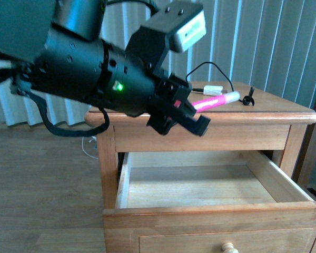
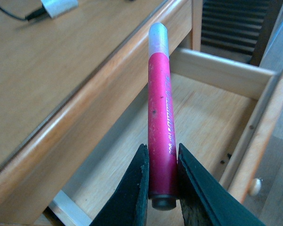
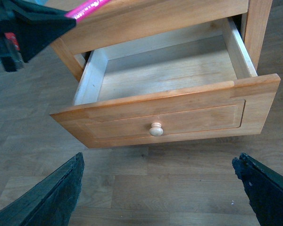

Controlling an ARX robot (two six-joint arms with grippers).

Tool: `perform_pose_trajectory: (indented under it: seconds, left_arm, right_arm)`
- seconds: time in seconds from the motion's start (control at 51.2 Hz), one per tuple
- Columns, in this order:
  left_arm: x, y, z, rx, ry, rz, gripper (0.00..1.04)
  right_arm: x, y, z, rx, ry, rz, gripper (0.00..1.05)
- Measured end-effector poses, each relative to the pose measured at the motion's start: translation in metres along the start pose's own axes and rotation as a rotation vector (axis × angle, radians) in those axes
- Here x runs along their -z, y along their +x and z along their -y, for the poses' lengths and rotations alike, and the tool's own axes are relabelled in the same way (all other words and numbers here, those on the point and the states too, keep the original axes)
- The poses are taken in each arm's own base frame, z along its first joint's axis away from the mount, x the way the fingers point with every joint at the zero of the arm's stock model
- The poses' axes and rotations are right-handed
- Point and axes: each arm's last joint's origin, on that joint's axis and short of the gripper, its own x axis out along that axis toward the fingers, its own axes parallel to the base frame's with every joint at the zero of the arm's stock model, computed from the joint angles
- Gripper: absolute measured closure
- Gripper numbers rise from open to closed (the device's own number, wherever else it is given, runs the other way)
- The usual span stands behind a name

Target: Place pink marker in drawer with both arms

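Observation:
My left gripper (image 1: pixel 188 112) is shut on the pink marker (image 1: pixel 216 101), holding it level over the nightstand's front edge, above the pulled-out drawer (image 1: pixel 210 211). In the left wrist view the pink marker (image 2: pixel 161 122) is clamped near its dark end between the black fingers (image 2: pixel 136 188) of the left gripper (image 2: pixel 162 188), its pale tip pointing away over the drawer floor (image 2: pixel 198 122). The right gripper (image 3: pixel 162 188) hangs open in front of the drawer (image 3: pixel 170 117) and its round knob (image 3: pixel 156 129), fingers (image 3: pixel 56 193) wide apart over the floor. The pink marker (image 3: pixel 87 9) shows there too.
A white charger plug (image 1: pixel 213 90) with a black cable lies on the nightstand top (image 1: pixel 274 105), and a small dark object (image 1: pixel 247 98) sits near it. Vertical blinds stand behind. Wood floor (image 3: pixel 170 188) surrounds the nightstand.

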Motion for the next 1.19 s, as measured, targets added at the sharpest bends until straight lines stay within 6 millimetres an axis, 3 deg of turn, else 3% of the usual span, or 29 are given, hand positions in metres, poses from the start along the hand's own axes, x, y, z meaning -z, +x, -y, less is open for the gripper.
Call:
perform_pose_trajectory:
  seconds: [0.293,0.644,0.976,1.191]
  left_arm:
    - [0.061,0.053,0.013,0.024,-0.094,-0.117,0.90]
    - [0.076,0.077,0.012,-0.020,-0.125,-0.138,0.90]
    - [0.073,0.073,0.011,-0.084,-0.109,-0.156,0.43]
    - [0.060,0.041,0.012,-0.207,-0.131,-0.173,0.09]
  right_arm:
    - [0.000,0.000,0.000,0.000,0.000,0.000,0.08]
    - [0.000,0.000,0.000,0.000,0.000,0.000,0.08]
    - [0.000,0.000,0.000,0.000,0.000,0.000,0.08]
    - [0.000,0.000,0.000,0.000,0.000,0.000,0.08]
